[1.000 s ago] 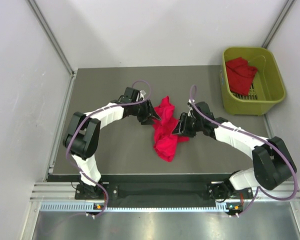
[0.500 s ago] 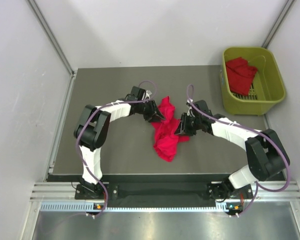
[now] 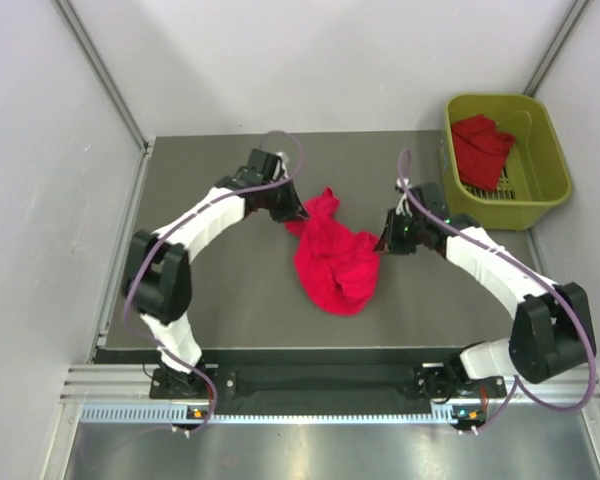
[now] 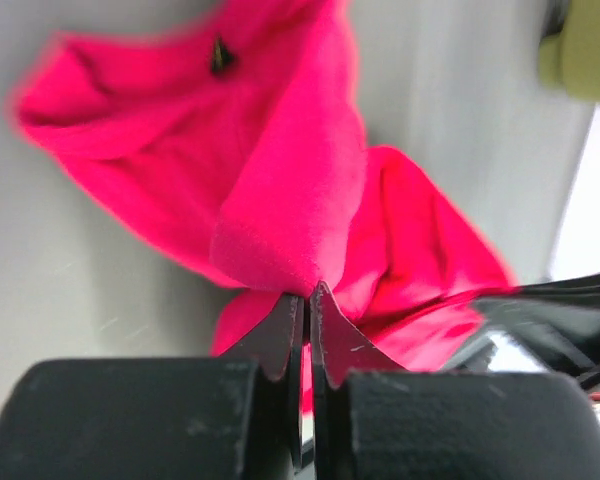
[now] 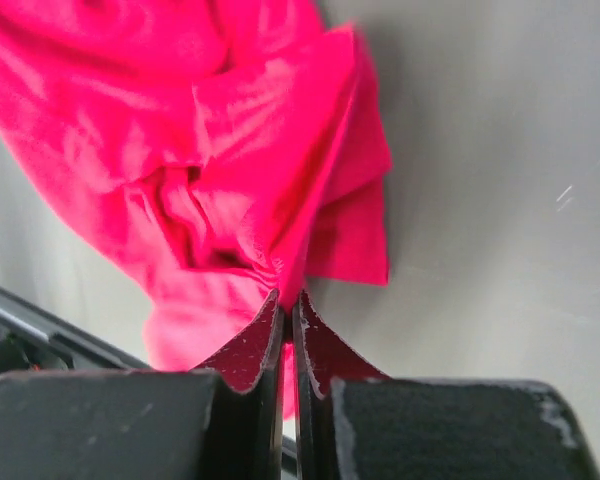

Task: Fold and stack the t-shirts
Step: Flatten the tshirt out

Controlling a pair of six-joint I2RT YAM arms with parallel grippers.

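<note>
One red t-shirt (image 3: 480, 150) in basket (image 3: 500, 216), left end effector (image 4: 308, 300), right end effector (image 5: 287, 305) clamped on crumpled t-shirt (image 3: 332, 265)

The left gripper (image 4: 308, 298) pinches a red t-shirt (image 4: 295, 170) fold in its jaws; cloth bunched on table (image 4: 70, 290).

Bare table (image 3: 210, 300) lies open left and in front of the crumpled shirt (image 3: 332, 262); the basket (image 3: 500, 213) blocks the far right corner.
</note>
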